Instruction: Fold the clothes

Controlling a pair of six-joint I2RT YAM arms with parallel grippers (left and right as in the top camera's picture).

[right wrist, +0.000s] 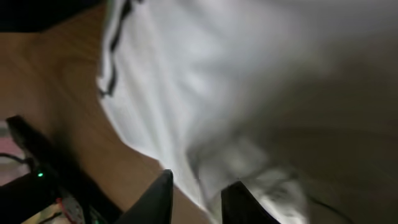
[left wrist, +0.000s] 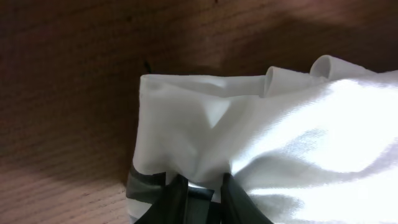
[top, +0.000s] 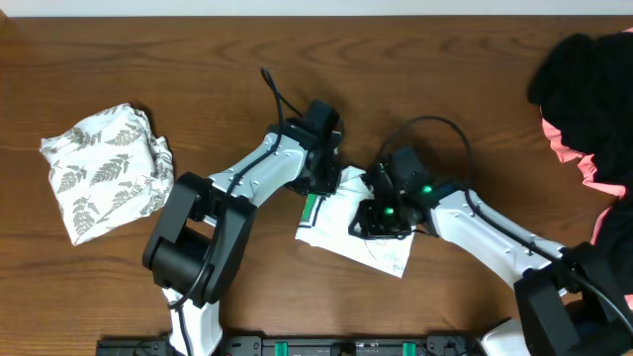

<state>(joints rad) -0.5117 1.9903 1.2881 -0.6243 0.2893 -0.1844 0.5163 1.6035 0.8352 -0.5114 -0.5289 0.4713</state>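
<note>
Two grippers engage one garment; the left gripper (left wrist: 191, 190), jaws nearly closed, pinches a puckered corner of the white T-shirt (top: 384, 255), apparently to steady the fold; the right gripper (right wrist: 199, 194) straddles the opposite edge, hold indeterminate through blur; the shirt lies between them on the table (top: 148, 49).

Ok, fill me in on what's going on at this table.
Both arms are on the white T-shirt mid-table, already folded small. The left gripper has cloth bunched at its fingertips; the right gripper straddles an edge, fingers apart. A leaf-print garment lies bundled at one side; black and coral-pink clothes wait heaped in a corner.
</note>
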